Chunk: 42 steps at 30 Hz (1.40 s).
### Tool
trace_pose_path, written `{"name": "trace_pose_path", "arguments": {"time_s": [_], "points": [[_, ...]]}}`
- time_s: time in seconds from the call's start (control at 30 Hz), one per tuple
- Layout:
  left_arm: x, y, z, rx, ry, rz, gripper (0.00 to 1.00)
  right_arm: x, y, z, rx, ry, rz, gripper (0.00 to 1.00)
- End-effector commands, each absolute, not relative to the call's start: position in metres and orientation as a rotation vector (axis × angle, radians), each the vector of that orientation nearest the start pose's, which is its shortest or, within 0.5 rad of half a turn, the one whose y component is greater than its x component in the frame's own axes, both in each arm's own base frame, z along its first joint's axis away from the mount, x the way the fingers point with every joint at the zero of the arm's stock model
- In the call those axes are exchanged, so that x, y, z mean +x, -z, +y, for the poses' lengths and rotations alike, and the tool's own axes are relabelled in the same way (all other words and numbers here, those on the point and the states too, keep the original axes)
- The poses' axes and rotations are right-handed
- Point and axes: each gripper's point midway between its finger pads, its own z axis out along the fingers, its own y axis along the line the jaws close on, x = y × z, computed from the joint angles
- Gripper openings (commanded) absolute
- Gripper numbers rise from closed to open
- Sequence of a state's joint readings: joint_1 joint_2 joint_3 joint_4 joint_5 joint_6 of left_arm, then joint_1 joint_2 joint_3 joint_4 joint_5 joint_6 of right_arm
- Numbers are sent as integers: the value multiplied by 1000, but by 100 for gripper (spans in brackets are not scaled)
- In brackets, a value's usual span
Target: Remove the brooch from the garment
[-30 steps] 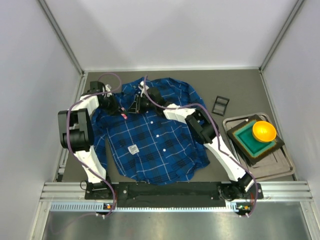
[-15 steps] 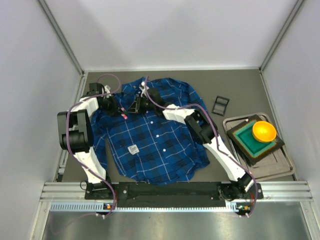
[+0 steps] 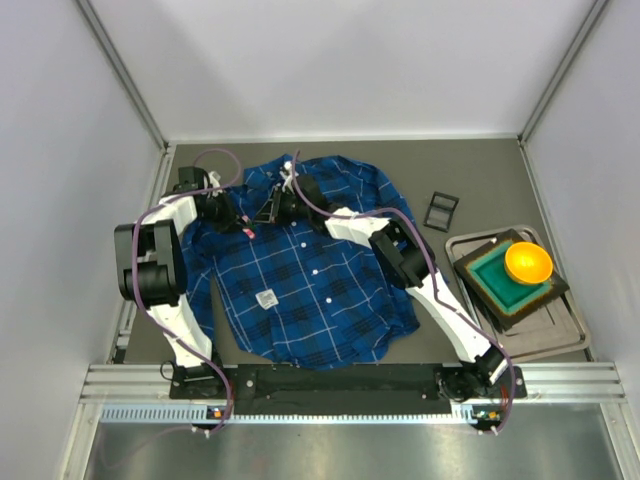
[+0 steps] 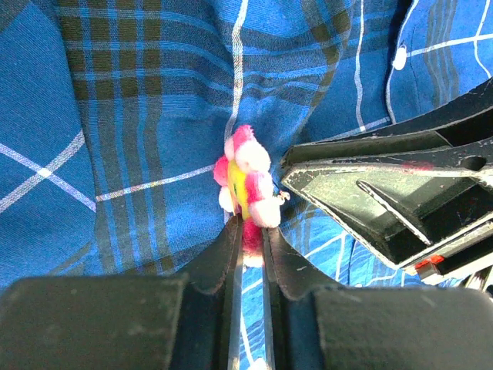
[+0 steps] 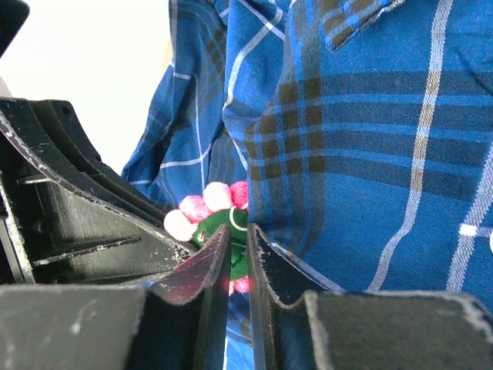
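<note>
The garment lies flat on the table, a blue plaid shirt with its collar at the far end. The brooch, a small pink and white flower, sits near the shirt's left shoulder. In the left wrist view my left gripper is shut on the lower red bead of the brooch. My right gripper meets it from the other side. Its jaws are nearly together, with the green back of the brooch between them. Both grippers crowd the same spot and their fingers almost touch.
A white square tag lies on the shirt front. At the right, a metal tray carries a green block and an orange bowl. A small black frame lies beside the shirt's right sleeve.
My right gripper's jaws have drawn together at the brooch. The left gripper has kept its hold and neither arm has shifted noticeably.
</note>
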State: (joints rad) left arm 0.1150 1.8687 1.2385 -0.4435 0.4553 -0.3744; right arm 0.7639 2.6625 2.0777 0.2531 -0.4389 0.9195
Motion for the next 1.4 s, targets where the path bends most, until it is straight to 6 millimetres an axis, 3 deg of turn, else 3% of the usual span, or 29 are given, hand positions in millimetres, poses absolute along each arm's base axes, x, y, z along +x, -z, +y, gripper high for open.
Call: {"name": "trace_pose_path", "arguments": {"time_s": [0.0, 0.67, 1.37], "points": [[393, -39, -46, -537, 674, 2653, 0, 427, -66, 567, -200, -1489, 2135, 15], [405, -49, -59, -718, 805, 2562, 0, 409, -55, 579, -267, -1387, 2175, 13], [404, -56, -77, -691, 980, 2537, 0, 381, -53, 610, -370, -1319, 2179, 19]]}}
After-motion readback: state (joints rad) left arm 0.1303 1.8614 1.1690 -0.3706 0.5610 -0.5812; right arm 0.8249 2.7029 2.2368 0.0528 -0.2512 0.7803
